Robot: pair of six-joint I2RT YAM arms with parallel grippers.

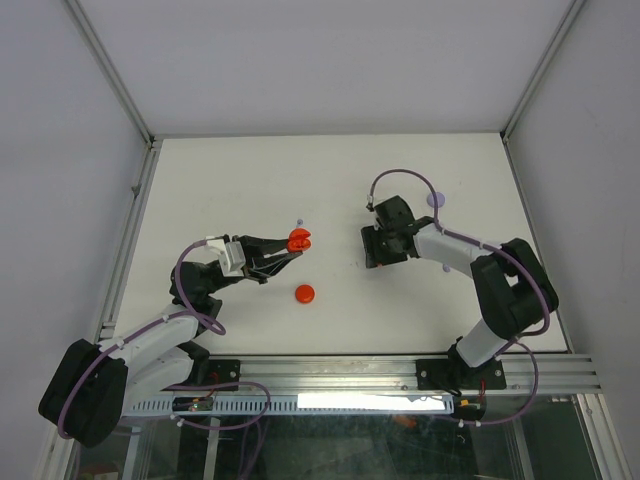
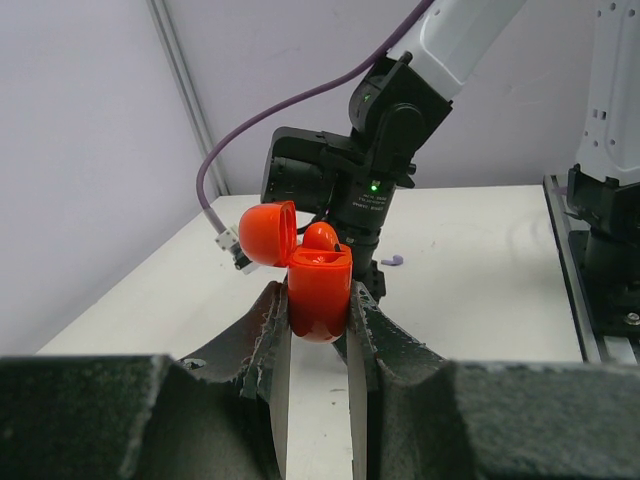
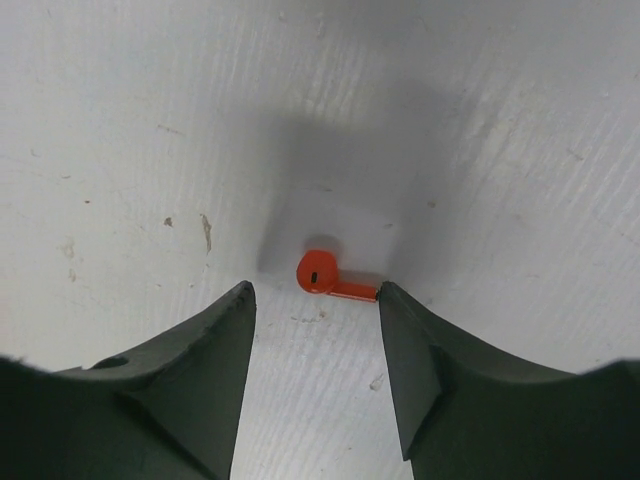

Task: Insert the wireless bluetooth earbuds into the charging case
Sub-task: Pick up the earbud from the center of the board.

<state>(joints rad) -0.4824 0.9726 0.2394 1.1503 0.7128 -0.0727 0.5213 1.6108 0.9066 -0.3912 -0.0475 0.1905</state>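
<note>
The left tool [image 2: 318,335] clamps the red charging case [image 2: 318,290] above the surface [image 2: 480,290], lid open. A first earbud [image 2: 320,238] seems seated inside. The step in hand is fetching the second earbud [image 3: 320,272], which lies flat under the right tool [image 3: 315,295], whose jaws are half apart and empty. Next comes a square pinch. Only the right wrist view shows that earbud; the left wrist view shows the case's mouth.

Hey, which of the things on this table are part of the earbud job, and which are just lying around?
Job:
- red charging case, lid open, held in left gripper
- red earbud, straddled by the open right gripper

Lying about:
- lavender earbud
- red disc
- lavender disc
</note>
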